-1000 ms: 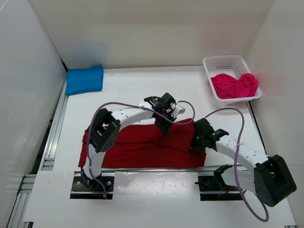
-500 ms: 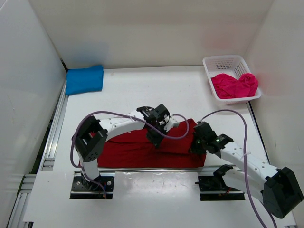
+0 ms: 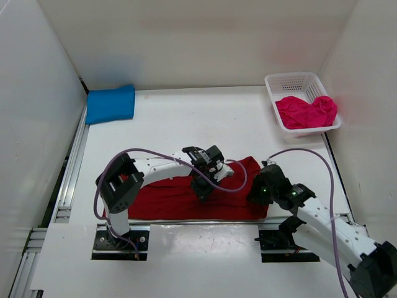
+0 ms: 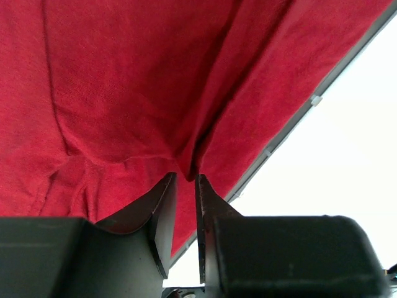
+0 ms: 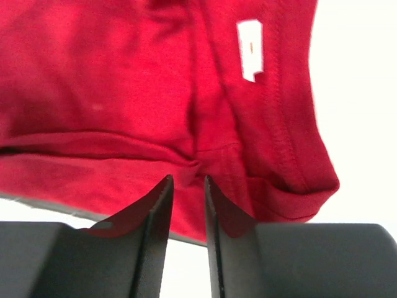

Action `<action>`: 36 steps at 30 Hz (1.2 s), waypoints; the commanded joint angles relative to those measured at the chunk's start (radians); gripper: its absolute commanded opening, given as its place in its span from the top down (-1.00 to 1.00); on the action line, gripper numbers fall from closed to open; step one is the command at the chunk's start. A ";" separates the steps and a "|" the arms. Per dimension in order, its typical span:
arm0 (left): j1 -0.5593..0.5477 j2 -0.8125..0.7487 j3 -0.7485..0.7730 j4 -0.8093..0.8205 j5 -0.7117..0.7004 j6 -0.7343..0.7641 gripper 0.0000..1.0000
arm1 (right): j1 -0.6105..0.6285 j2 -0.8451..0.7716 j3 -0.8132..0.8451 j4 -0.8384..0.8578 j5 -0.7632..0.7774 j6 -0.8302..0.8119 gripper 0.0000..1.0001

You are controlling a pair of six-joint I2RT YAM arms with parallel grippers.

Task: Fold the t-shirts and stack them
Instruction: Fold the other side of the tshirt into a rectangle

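Parting the left jaws to a thin slit, tips aimed at a raised pucker of the dark red t-shirt [image 4: 111,93]. Parting the right jaws likewise, showing red cloth through a narrow gap, close to the hem and the white label [image 5: 250,49].

Sitting lower in the overhead view than a second ago: bringing the left jaws down from the shirt's far edge to the middle of the cloth, and keeping the right jaws at its right end. Leaving the shirt as a narrower, long band along the near edge of the worktop [image 3: 186,118], with the right end reaching a little farther back.

Curling the left arm [image 3: 158,166] up from its base and rightward, bending the wrist down onto the cloth. Stretching the right arm [image 3: 322,217] low and leftward, now trailing its rear joint off the bottom right corner.

Keeping the blue t-shirt [image 3: 110,104] folded in the far left corner and the pink t-shirt [image 3: 305,112] bunched in the white basket [image 3: 288,79] at far right, both lying as before.
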 commanded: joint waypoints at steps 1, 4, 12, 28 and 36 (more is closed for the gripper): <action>-0.025 -0.025 -0.033 0.000 -0.038 0.001 0.39 | 0.002 -0.088 0.003 -0.013 0.000 -0.049 0.33; -0.034 -0.037 -0.042 0.000 -0.038 0.001 0.39 | 0.002 -0.099 0.012 0.061 -0.023 -0.058 0.48; -0.063 -0.057 -0.083 0.000 -0.009 0.001 0.26 | 0.002 0.092 0.034 0.306 -0.175 -0.015 0.93; -0.030 -0.221 -0.096 -0.044 0.062 0.001 0.15 | 0.012 0.301 0.006 0.605 -0.279 0.002 0.96; 0.239 -0.321 -0.180 -0.044 0.033 0.001 0.15 | 0.080 0.448 0.091 0.544 -0.331 -0.101 0.99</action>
